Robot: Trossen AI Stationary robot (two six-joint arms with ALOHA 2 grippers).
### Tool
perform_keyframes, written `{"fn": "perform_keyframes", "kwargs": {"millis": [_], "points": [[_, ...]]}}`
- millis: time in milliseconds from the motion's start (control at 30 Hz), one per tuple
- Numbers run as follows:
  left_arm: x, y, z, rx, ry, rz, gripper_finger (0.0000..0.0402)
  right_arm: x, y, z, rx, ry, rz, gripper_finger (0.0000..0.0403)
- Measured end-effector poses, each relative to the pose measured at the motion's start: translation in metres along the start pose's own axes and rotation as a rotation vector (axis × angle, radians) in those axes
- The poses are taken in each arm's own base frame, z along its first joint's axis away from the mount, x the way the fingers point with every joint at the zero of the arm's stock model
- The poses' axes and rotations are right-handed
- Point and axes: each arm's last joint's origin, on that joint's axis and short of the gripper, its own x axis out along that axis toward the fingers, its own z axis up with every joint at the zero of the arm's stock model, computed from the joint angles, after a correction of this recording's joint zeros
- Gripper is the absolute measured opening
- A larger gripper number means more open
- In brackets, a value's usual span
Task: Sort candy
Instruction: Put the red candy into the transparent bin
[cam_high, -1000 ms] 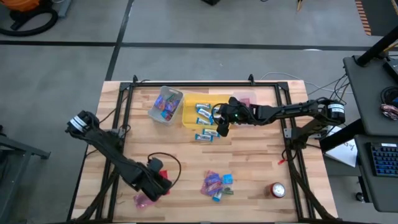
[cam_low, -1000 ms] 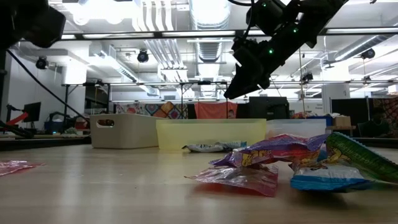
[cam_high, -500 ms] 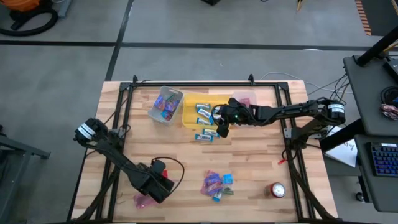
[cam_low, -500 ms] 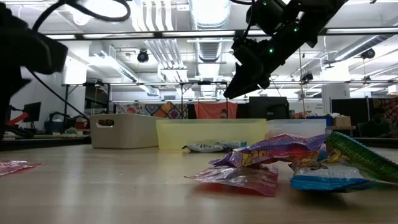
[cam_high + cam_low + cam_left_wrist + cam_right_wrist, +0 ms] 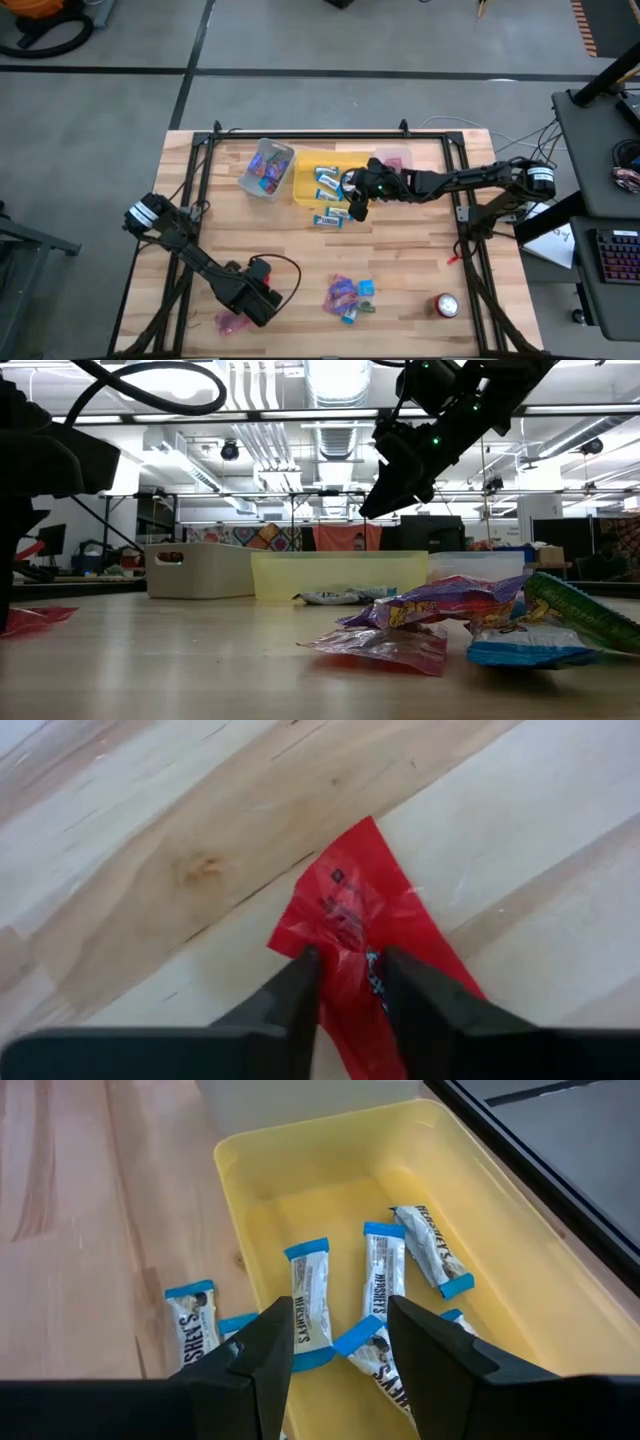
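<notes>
candy: red-pink wrapped piece [image 5: 232, 322] at the counter's [image 5: 400, 260] front-left corner, left gripper [image 5: 257, 298] on it; loose mixed pile [image 5: 350, 295] front-centre; blue-and-white pieces in and beside the yellow bin [image 5: 322, 180].
high view: right gripper [image 5: 356, 204] hangs over the yellow bin's near edge, nothing visibly held. 2 blue-and-white pieces lie on the counter outside the bin. Grey bin [image 5: 266, 168] holds blue-purple pieces.
low view: pile [image 5: 460, 622] fills the foreground; red piece [image 5: 35, 617] lies flat at far left.
left wrist view: fingers [image 5: 290, 1000] straddle the red wrapper [image 5: 360, 935], narrow gap, film between them, not yet pinched; still closing.
right wrist view: fingers [image 5: 262, 1342] stand apart, empty, above blue-and-white bars [image 5: 312, 1300].
risk: thin shiny film may slip or tear on lift, since the pinch would be near an edge.
risk 2: a drop near the bin rim lands outside, as 1 did.
</notes>
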Motion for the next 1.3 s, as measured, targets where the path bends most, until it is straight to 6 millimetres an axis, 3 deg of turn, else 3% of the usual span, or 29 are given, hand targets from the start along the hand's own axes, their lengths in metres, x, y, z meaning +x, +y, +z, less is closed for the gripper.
{"fn": "perform_keyframes", "kwargs": {"millis": [200,467,833,1067,1300], "points": [[-0.004,0.000,0.001,0.070,-0.002,-0.015,0.0009,0.000,0.003,0.000,-0.008,0.000,0.008,0.0152],[-0.026,0.003,0.008,0.186,-0.052,-0.094,0.0003,-0.014,0.013,0.003,-0.024,-0.019,0.041,0.0138],[-0.075,0.014,0.043,0.372,-0.324,-0.247,0.0002,-0.036,0.055,0.004,-0.052,-0.074,0.177,0.0134],[-0.078,0.011,0.063,0.506,-0.393,-0.255,0.0002,-0.044,0.084,-0.005,-0.053,-0.065,0.260,0.0134],[-0.078,0.006,0.076,0.647,-0.449,-0.257,0.0002,-0.051,0.100,-0.008,-0.004,-0.070,0.314,0.0136]]}}
